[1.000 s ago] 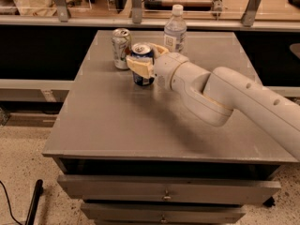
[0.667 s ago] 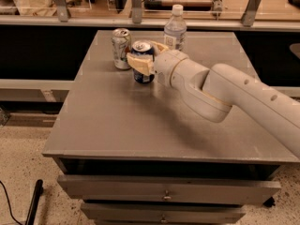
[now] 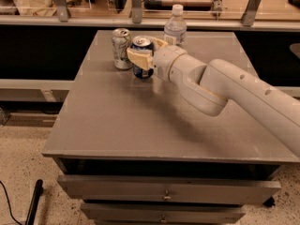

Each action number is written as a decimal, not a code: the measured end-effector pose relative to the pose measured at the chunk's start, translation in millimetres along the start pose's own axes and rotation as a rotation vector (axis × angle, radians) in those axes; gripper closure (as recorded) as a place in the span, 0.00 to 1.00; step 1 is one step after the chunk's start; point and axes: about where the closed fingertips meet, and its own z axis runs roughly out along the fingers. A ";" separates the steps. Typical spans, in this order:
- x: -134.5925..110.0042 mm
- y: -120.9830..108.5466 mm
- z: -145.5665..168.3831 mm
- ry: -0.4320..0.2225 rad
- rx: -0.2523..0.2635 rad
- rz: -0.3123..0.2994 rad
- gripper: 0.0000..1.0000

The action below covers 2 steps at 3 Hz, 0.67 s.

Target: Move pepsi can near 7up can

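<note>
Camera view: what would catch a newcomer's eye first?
A bulky white arm reaches across the grey table from the right, its pincer opening around the pepsi can at the table's far side. The 7up can stands just left of the pepsi can, and a clear water bottle stands behind them to the right.

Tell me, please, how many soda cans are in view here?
2. The 7up can stands toward the table's far left; the pepsi can is just right of it, inside the gripper. The arm might hide more.
</note>
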 end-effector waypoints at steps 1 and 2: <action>1.4 1.6 9.2 -0.003 -0.016 0.011 0.54; 3.3 5.2 15.8 0.005 -0.035 0.016 0.31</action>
